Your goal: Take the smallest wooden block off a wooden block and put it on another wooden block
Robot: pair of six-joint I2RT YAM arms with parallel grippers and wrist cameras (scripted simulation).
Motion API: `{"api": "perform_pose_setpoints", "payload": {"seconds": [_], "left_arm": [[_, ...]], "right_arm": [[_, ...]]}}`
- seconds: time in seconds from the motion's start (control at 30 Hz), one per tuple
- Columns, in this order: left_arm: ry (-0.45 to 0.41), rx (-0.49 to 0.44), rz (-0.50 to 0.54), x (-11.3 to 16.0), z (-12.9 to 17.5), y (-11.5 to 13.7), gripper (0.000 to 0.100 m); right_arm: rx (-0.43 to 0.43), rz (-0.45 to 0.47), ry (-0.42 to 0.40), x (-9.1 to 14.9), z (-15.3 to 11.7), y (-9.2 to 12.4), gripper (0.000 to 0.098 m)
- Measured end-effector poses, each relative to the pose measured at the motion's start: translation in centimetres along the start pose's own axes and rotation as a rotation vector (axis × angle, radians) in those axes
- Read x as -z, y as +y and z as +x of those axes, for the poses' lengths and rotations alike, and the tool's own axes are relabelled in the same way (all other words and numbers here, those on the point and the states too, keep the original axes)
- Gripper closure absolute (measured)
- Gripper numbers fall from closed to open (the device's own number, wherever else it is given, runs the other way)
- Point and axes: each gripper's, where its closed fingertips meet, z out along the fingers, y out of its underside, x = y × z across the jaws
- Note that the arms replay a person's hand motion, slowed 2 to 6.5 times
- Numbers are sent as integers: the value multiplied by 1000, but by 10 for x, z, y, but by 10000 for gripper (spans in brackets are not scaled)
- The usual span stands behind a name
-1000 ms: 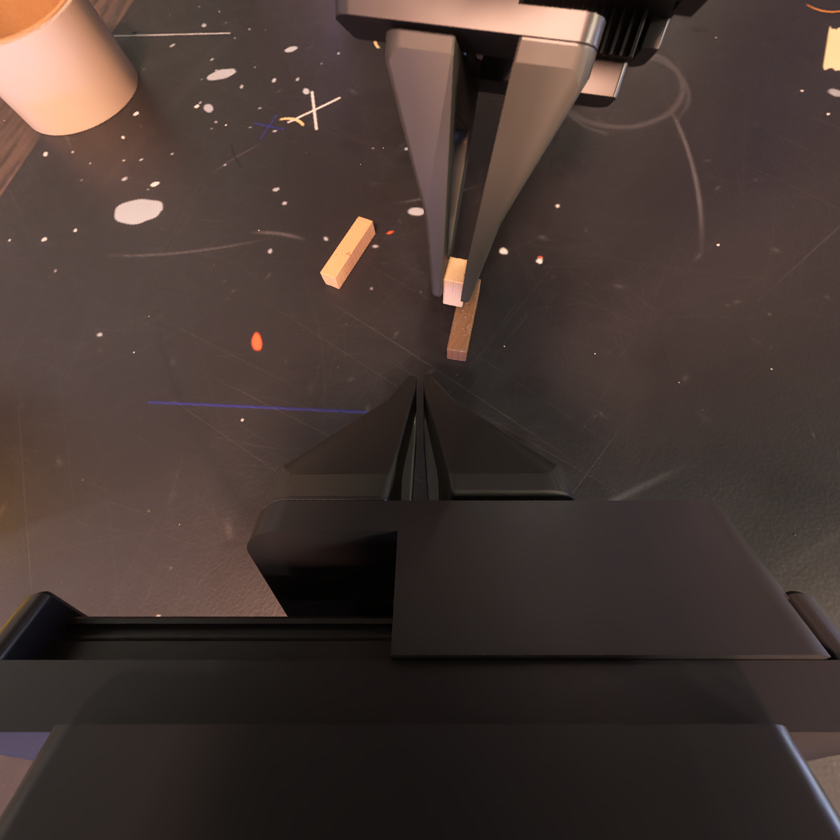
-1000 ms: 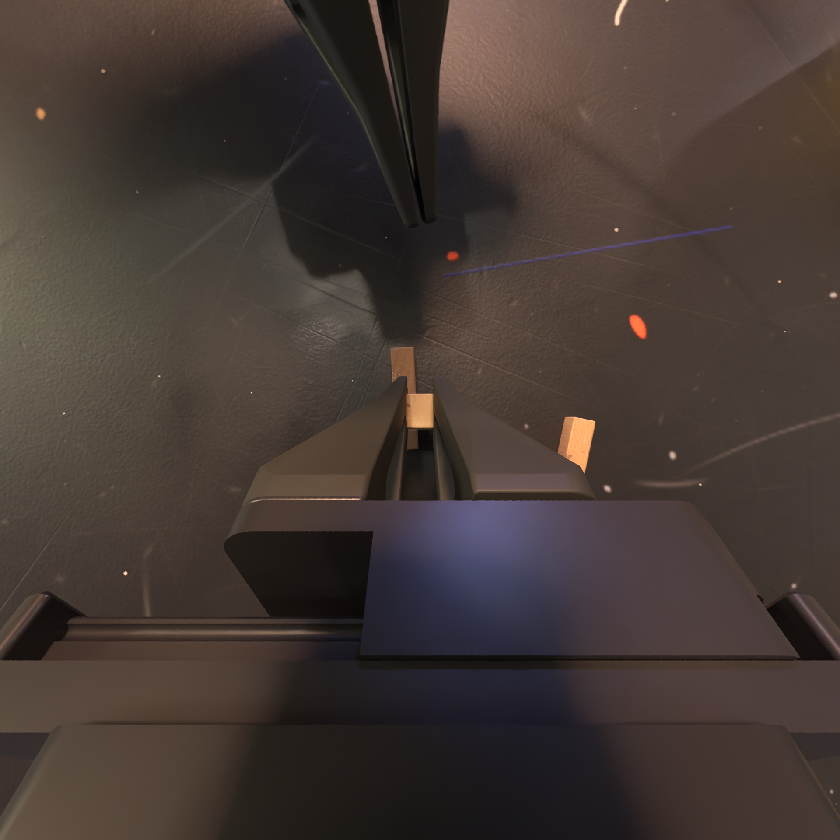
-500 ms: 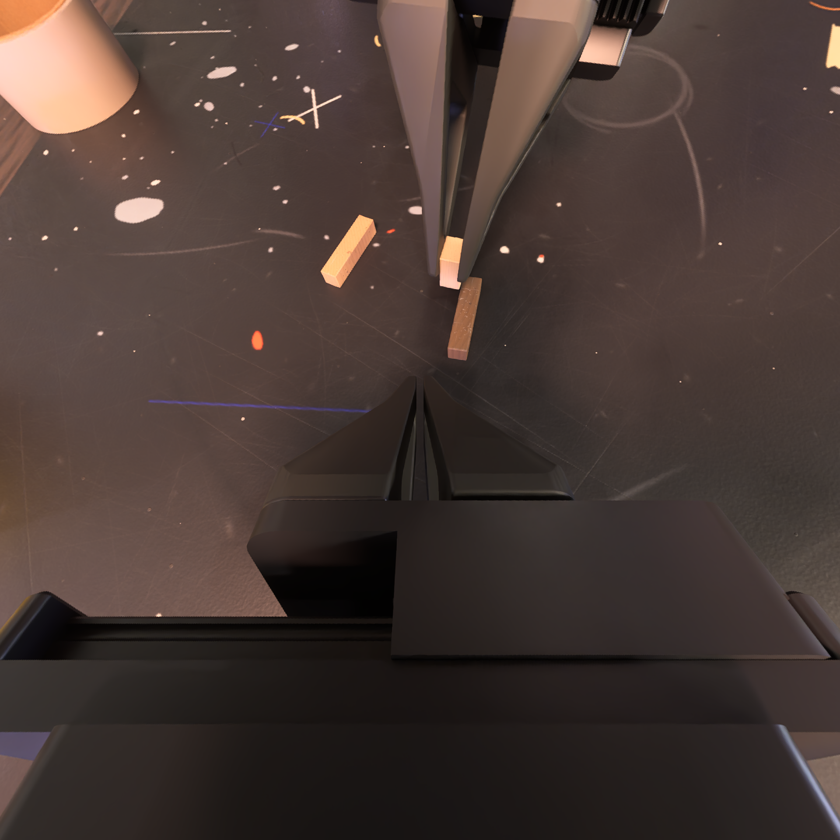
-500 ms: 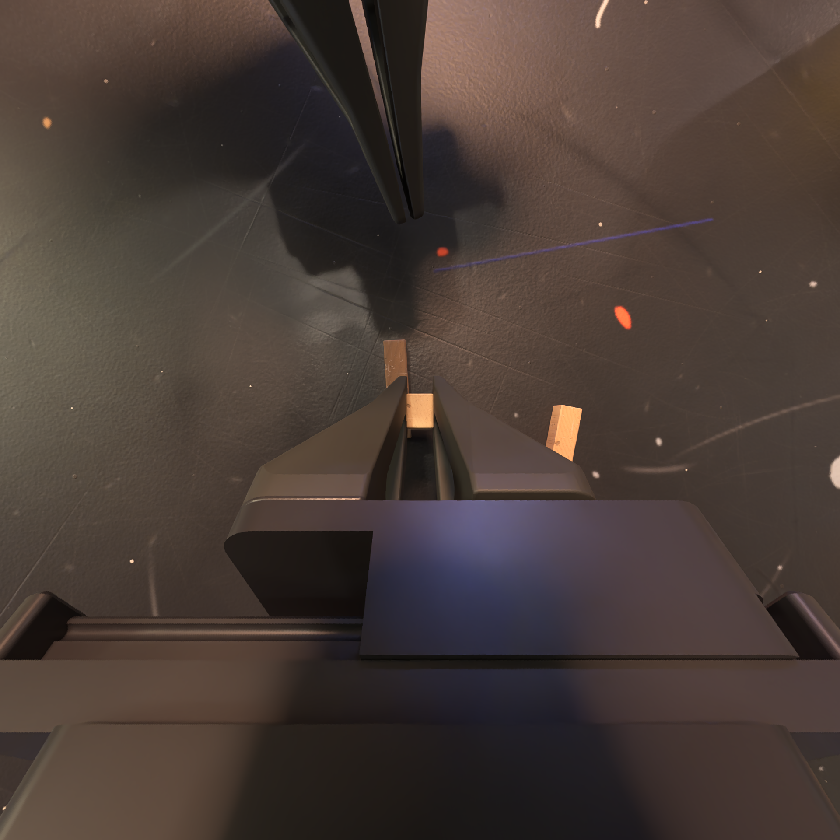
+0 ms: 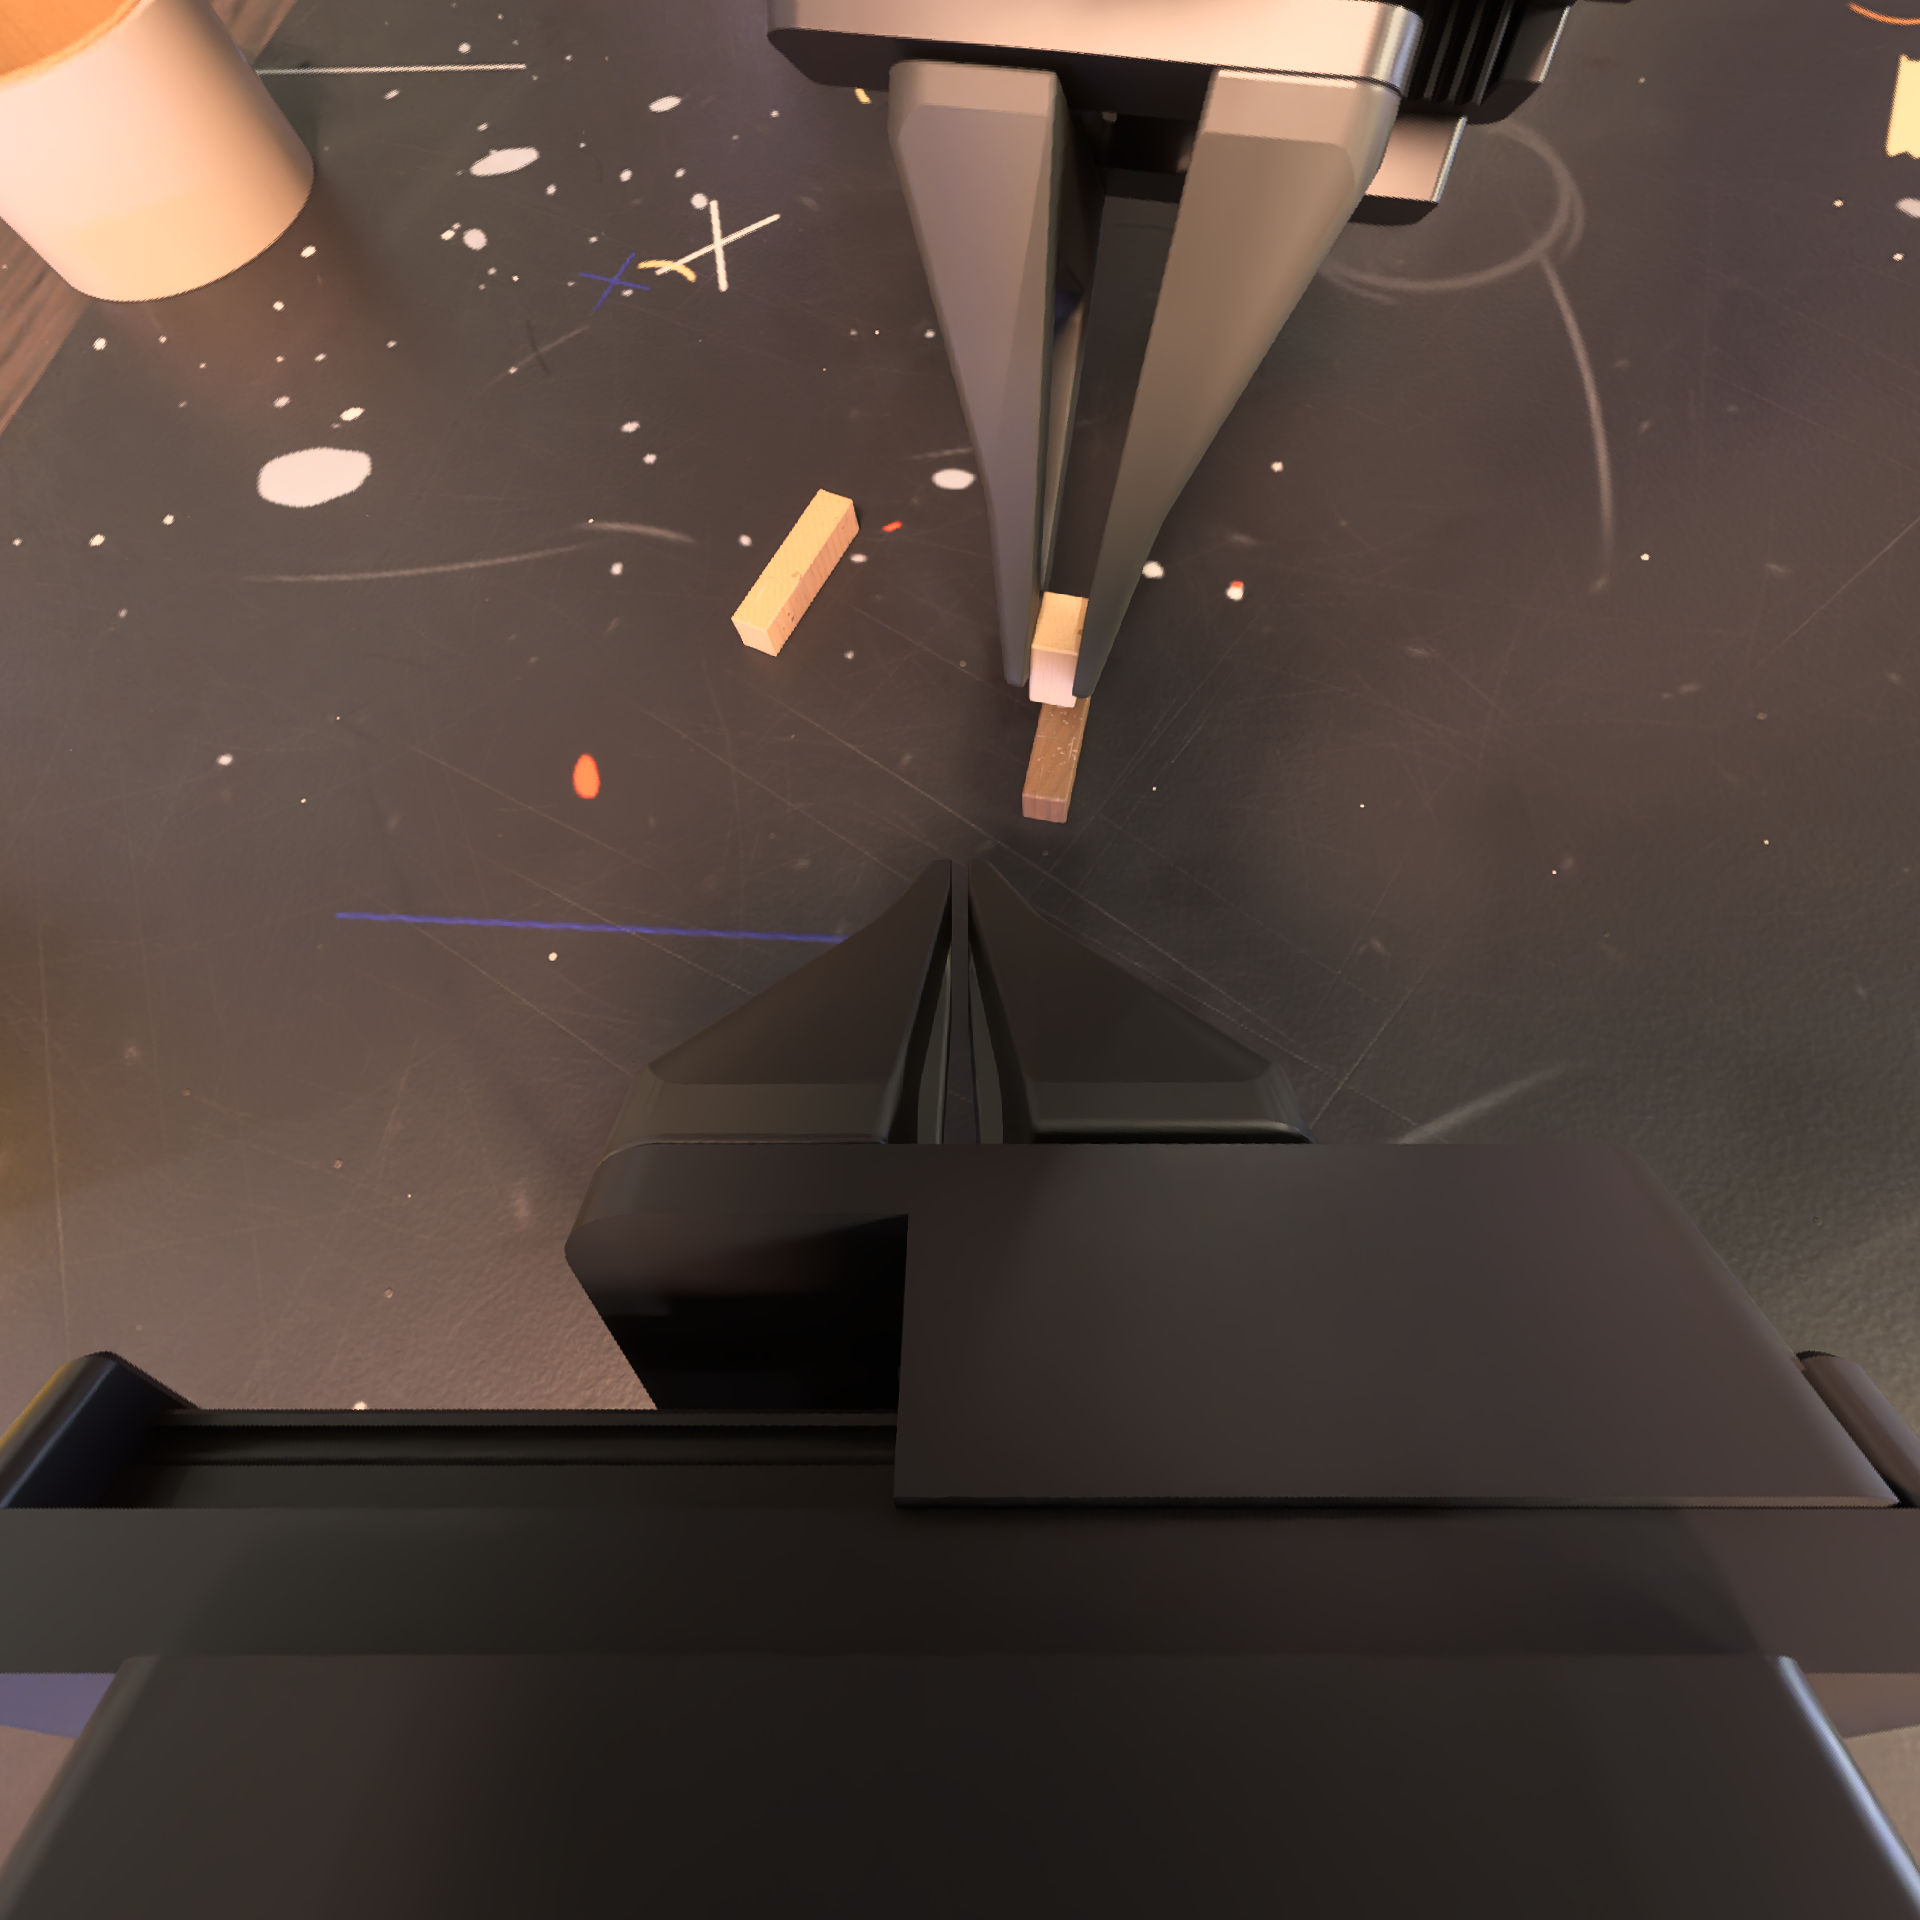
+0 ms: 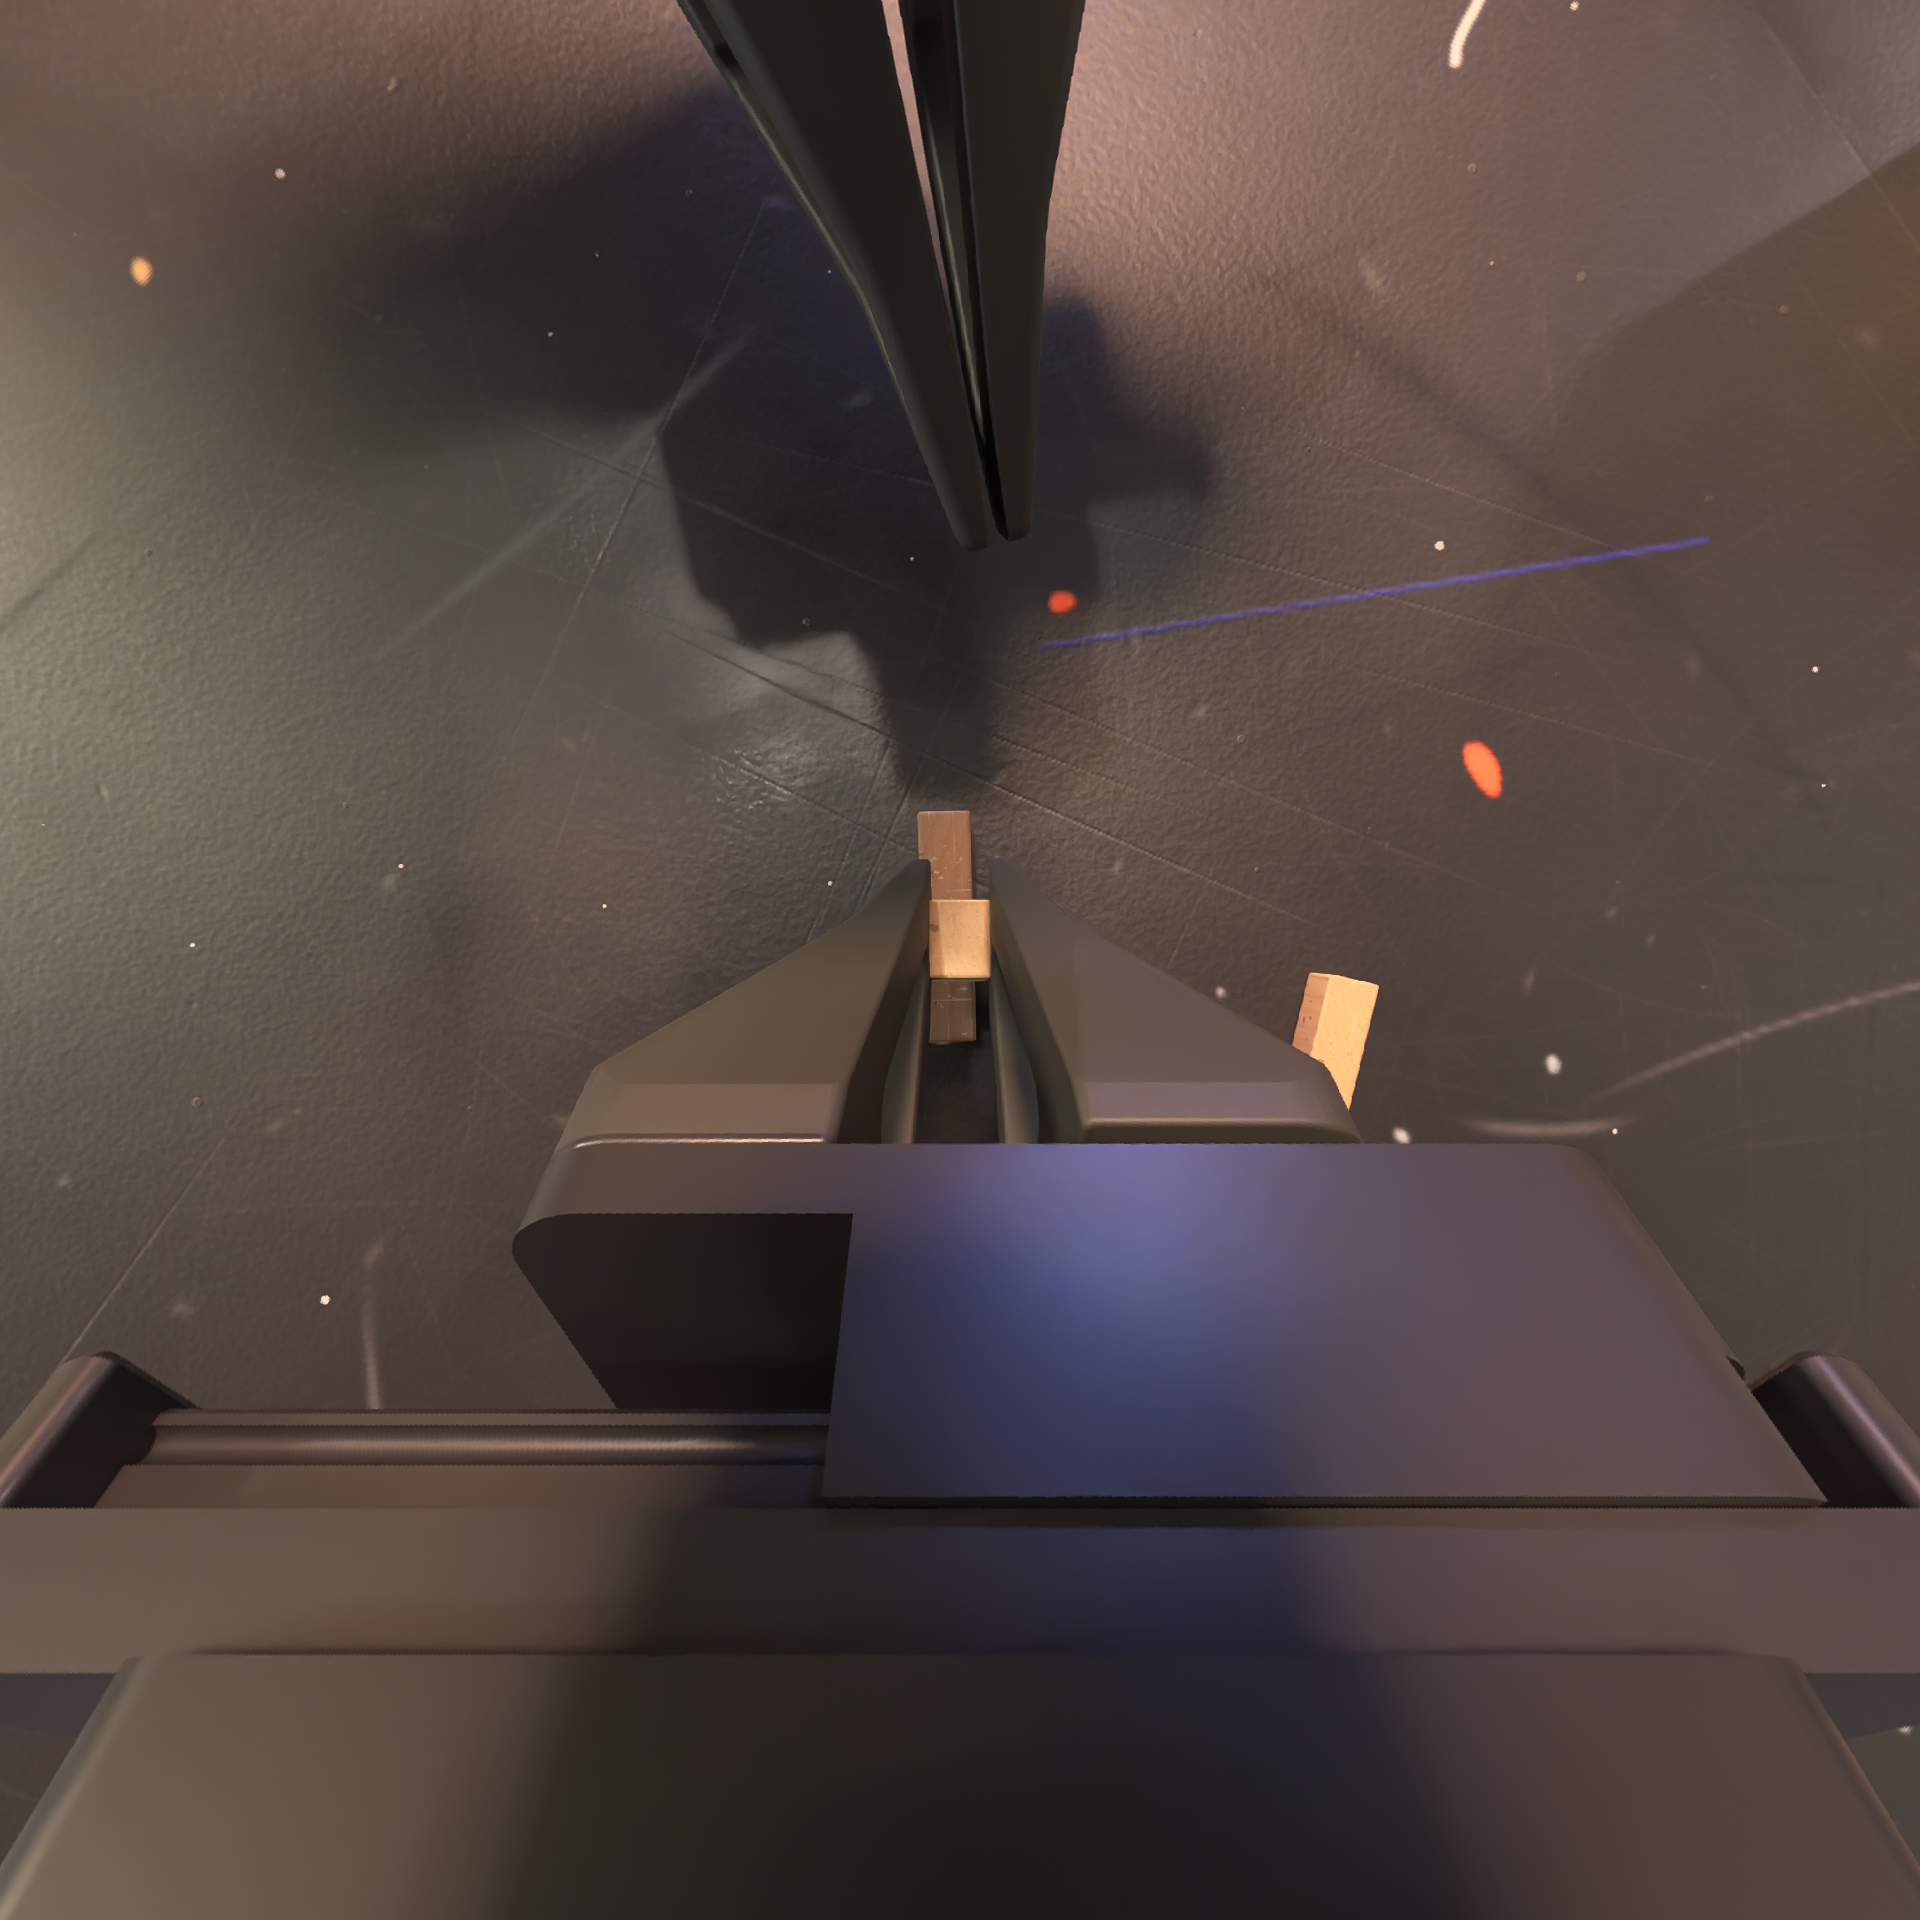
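Note:
My right gripper (image 6: 958, 873) is shut on the smallest block, a pale wooden cube (image 6: 958, 938). It holds the cube right over a darker brown block (image 6: 943, 847) lying on the black table; I cannot tell whether they touch. In the left wrist view the right gripper (image 5: 1055, 686) points down with the cube (image 5: 1058, 649) at the far end of the brown block (image 5: 1052, 764). A light wooden block (image 5: 795, 571) lies to the left, and shows in the right wrist view (image 6: 1338, 1023) too. My left gripper (image 5: 958, 864) is shut and empty, just short of the brown block.
A pale cup (image 5: 135, 156) stands at the far left corner of the left wrist view. The black tabletop (image 5: 416, 1091) is flecked with paint spots and scratches. The left gripper (image 6: 987, 535) hangs ahead of the right one, fingertips pointing down.
The right gripper with the cube pulled up and away from the brown block half a second ago and has come back down over it. The left gripper has not moved.

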Motion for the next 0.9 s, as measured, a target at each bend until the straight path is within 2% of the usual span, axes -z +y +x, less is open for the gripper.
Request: {"api": "perform_pose_setpoints", "payload": {"seconds": [0.57,0.9], "left_arm": [[1,-7,0,0,0,0,973],[-2,-45,-19,-3,3,2,959]], "right_arm": [[7,-35,-4,-3,1,1,887],[11,-44,-7,-5,0,2,887]]}}
